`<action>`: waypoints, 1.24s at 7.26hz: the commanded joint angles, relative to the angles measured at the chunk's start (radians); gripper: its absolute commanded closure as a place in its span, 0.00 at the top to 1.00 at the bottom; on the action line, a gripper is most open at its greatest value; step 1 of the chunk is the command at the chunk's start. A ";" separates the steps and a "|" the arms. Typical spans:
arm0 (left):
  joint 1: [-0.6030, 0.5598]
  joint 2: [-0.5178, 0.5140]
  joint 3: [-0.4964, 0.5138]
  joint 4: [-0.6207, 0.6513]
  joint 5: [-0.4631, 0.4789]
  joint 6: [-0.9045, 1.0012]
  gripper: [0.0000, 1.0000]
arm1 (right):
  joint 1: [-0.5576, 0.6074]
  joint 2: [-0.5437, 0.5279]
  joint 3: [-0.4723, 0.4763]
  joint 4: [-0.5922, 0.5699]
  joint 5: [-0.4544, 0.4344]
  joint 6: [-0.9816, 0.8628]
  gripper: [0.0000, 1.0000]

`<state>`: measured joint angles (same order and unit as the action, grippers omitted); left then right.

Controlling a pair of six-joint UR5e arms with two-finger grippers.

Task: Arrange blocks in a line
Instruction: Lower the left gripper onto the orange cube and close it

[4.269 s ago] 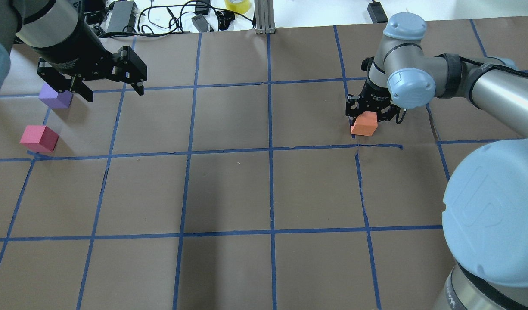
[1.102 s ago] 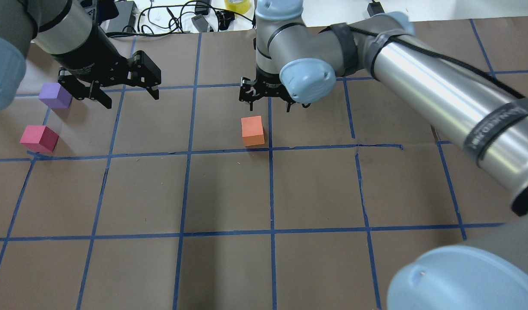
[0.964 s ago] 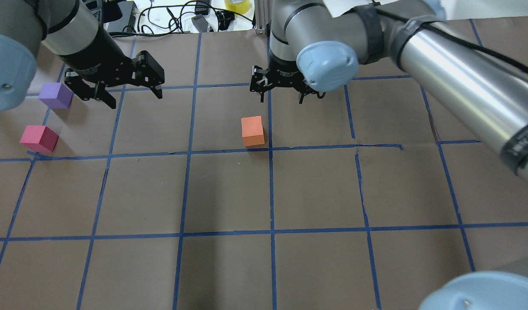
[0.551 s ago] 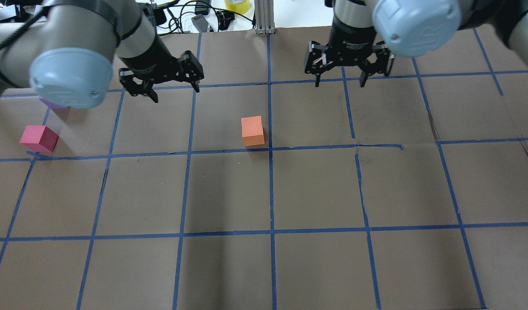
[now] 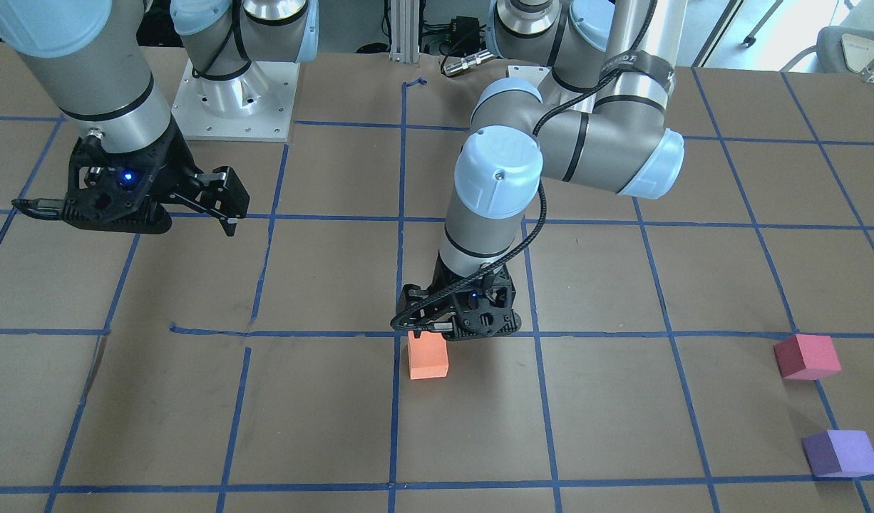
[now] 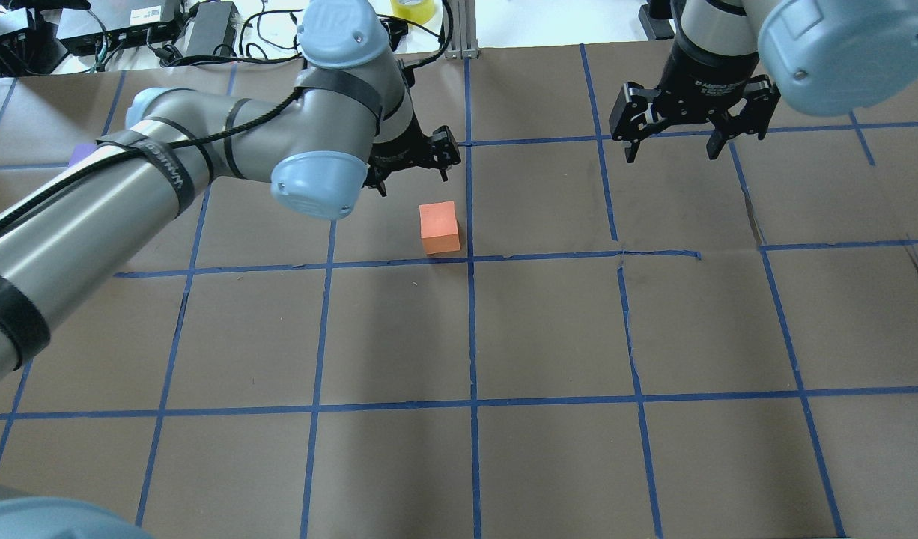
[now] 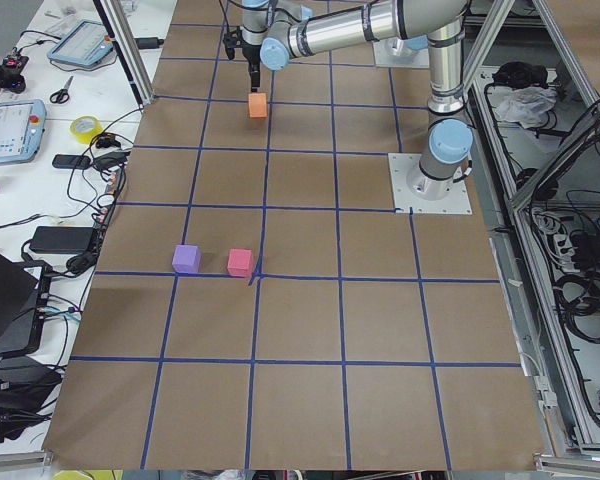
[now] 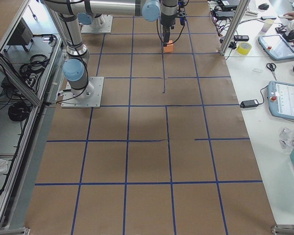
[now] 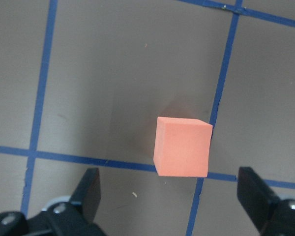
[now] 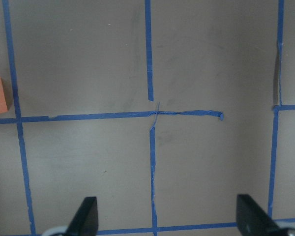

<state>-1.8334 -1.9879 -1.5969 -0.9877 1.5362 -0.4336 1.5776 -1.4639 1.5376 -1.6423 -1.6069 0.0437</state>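
1. Orange block (image 6: 439, 227) sat alone on the brown paper (image 6: 549, 329), just beside a blue tape crossing (image 6: 470, 260), so I took it as my landmark. A few seconds earlier the right gripper had been clamped on it well off to the robot's right. It had since been carried in and set down here.
2. Over the orange block hung the left gripper (image 6: 412, 174), its fingers spread wide and touching nothing. Its wrist camera showed the block lying between the two fingers, a little toward the one on that view's right. A few seconds before, this gripper had been far out by the purple block, so the left arm had swung across to the middle.
3. Farther from the orange block, on the robot's right, the right gripper (image 6: 672, 146) hovered with its fingers apart and empty. It had backed away after letting go.
4. Farthest from the orange block, well apart on the robot's left, lay the red-pink block (image 5: 806, 356) and the purple block (image 5: 840, 453). They were near each other, and neither had shifted in that time.
5. I judged the line not yet formed, with one block in the middle and two far off. The left arm's arrival over the orange block suggested a fresh grasp, though I could not tell where it meant to take it.
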 commanded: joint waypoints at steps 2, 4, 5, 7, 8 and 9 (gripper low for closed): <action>-0.033 -0.118 0.002 0.044 0.033 -0.013 1.00 | -0.008 -0.062 0.019 0.002 0.007 0.002 1.00; -0.052 -0.176 -0.001 0.110 0.033 -0.059 1.00 | -0.008 -0.082 0.024 0.004 0.042 0.004 1.00; -0.052 -0.193 0.000 0.112 0.042 -0.056 1.00 | -0.008 -0.093 0.030 0.007 0.047 0.002 1.00; -0.052 -0.204 0.003 0.115 0.050 -0.056 0.99 | -0.010 -0.130 0.074 0.044 0.048 -0.008 1.00; -0.052 -0.204 0.003 0.121 0.050 -0.057 0.89 | -0.011 -0.131 0.079 0.041 0.047 -0.008 1.00; -0.052 -0.204 0.003 0.126 0.083 -0.054 0.39 | -0.011 -0.133 0.079 0.039 0.048 -0.002 1.00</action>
<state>-1.8852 -2.1908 -1.5943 -0.8680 1.5935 -0.4895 1.5671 -1.5925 1.6117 -1.6028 -1.5596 0.0380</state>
